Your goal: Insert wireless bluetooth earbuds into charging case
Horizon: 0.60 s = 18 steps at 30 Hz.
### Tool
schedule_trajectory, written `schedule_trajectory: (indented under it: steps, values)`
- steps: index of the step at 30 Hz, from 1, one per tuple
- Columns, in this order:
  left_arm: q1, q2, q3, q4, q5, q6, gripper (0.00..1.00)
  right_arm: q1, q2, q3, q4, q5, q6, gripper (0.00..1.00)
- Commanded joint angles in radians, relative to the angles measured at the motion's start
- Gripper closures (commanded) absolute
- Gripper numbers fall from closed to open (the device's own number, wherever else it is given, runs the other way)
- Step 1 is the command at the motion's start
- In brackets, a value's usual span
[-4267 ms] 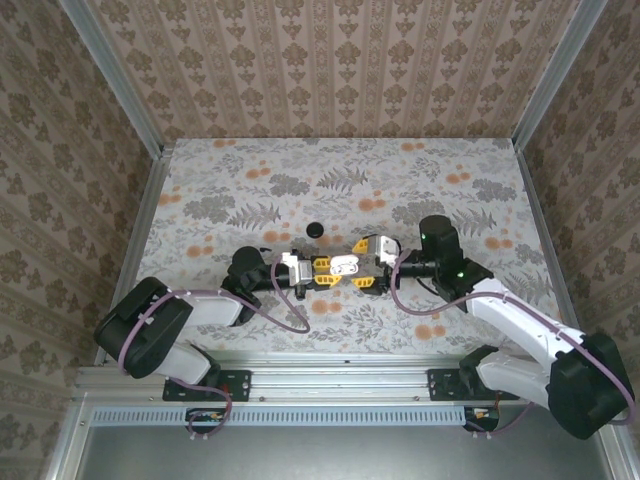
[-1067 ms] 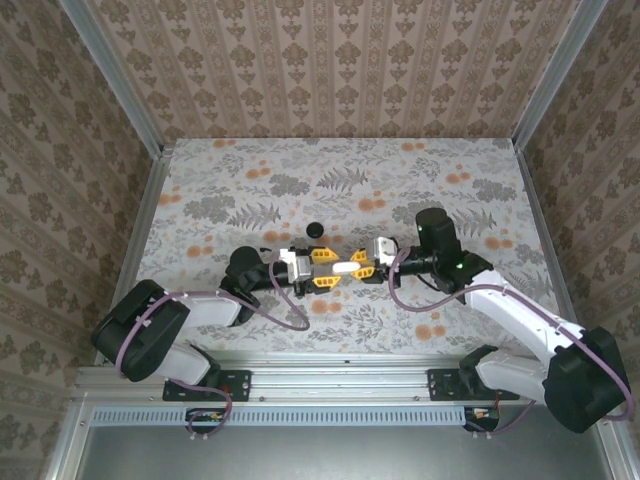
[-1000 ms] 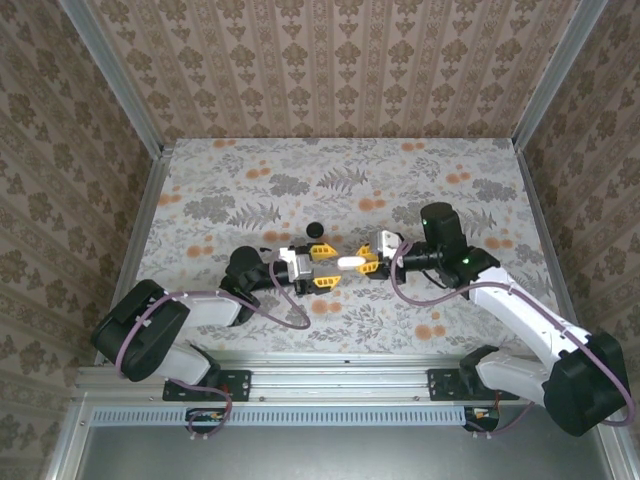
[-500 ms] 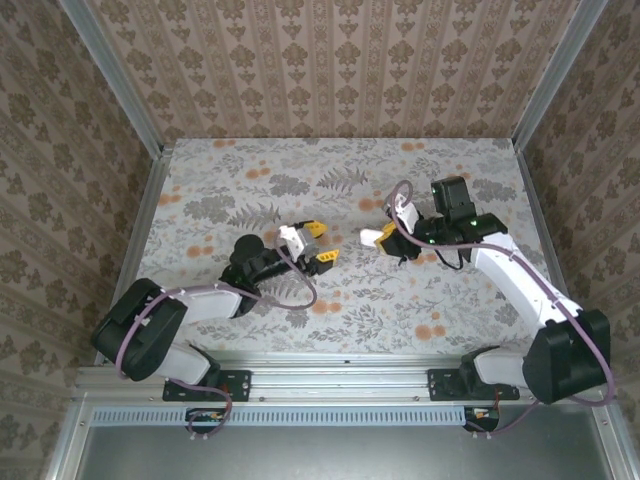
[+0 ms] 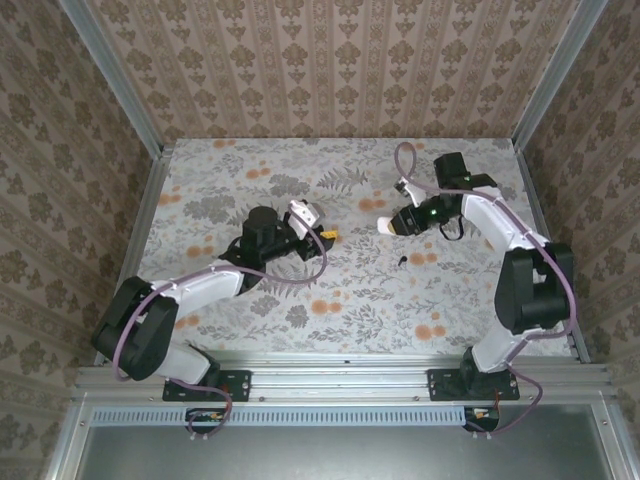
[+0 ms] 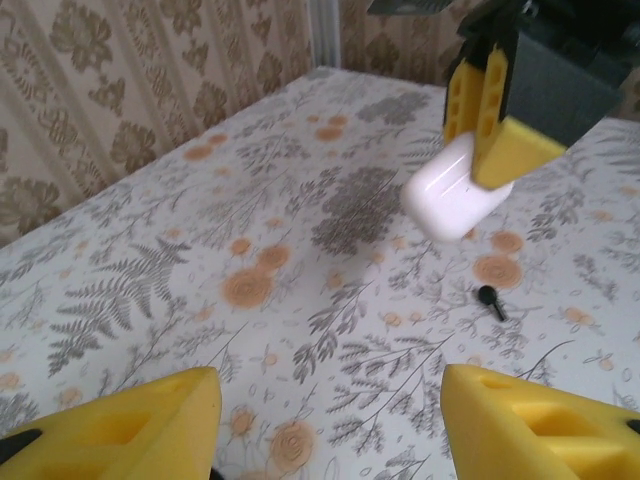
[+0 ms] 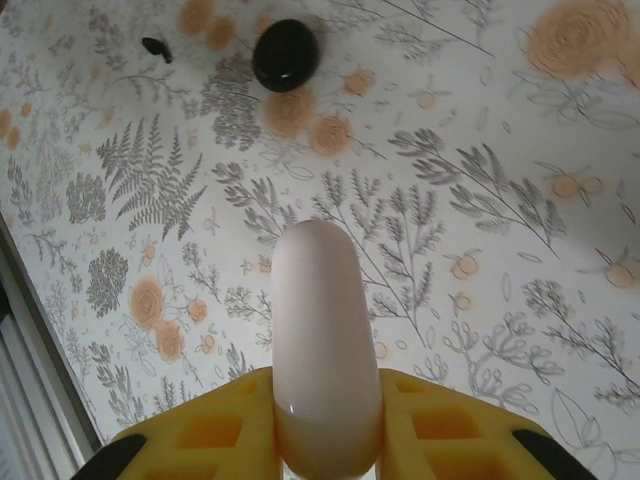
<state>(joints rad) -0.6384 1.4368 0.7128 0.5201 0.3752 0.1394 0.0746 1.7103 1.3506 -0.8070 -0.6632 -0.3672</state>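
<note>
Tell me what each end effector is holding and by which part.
Right end effector pinches the case by one end, across its broad faces. Left end effector is open, holding nothing.

The charging case [image 7: 325, 340] is smooth white plastic, glossy enough to carry soft highlights along its rounded edge. The fingers [image 7: 215, 425] pressed against it are yellow and matt, with a faintly grainy skin and recessed pockets (moulded plastic or foam, hard to tell which). The tabletop [image 5: 250, 180] wears a flat printed floral covering without sheen, paper or cloth. The black disc [image 7: 285, 53] has a slight shine; the earbud [image 6: 489, 298] is dark and too small to judge. The frame rails [image 5: 340, 378] are bare brushed metal, and the arm shells [image 5: 200, 288] are smooth white plastic.
</note>
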Motion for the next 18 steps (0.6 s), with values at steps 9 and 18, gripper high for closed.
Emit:
schedule_trajectory:
  steps: [9,18]
  values:
    - [0.008,0.074,0.136,-0.229,-0.114,-0.036,0.4,-0.111,0.245,0.187,-0.275,0.064,0.008,0.75]
    - [0.008,0.146,0.243,-0.412,-0.149,-0.08,0.44,-0.194,0.365,0.251,-0.403,0.092,-0.057,0.74]
